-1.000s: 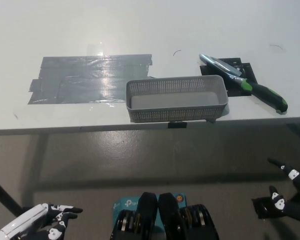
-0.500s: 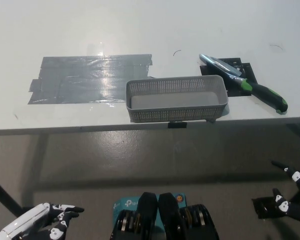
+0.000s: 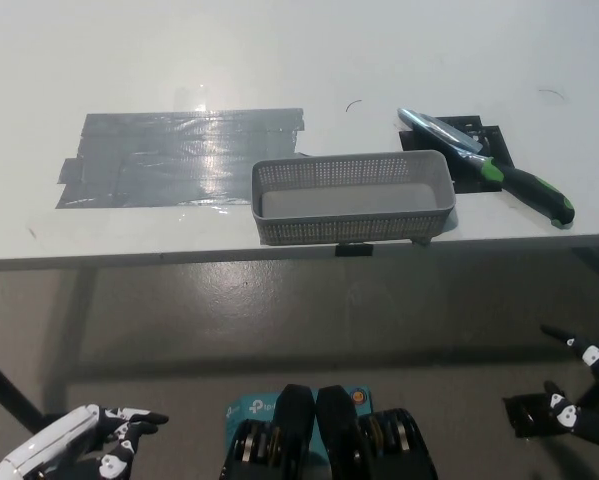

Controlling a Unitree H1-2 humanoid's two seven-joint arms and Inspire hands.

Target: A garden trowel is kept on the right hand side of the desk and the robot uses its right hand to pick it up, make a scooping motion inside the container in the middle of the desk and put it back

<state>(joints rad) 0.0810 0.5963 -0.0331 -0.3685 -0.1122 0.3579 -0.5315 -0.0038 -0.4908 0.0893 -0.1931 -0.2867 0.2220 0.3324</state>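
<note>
The trowel lies on the bench just right of the empty container, both open robot hands low below the edge (right, left), fitting either before pickup or after return.

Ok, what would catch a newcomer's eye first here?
Probably the grey basket at the desk's front edge, with a wide patch of grey tape behind it to the left. To its right a green-handled trowel lies on a black mat.
</note>
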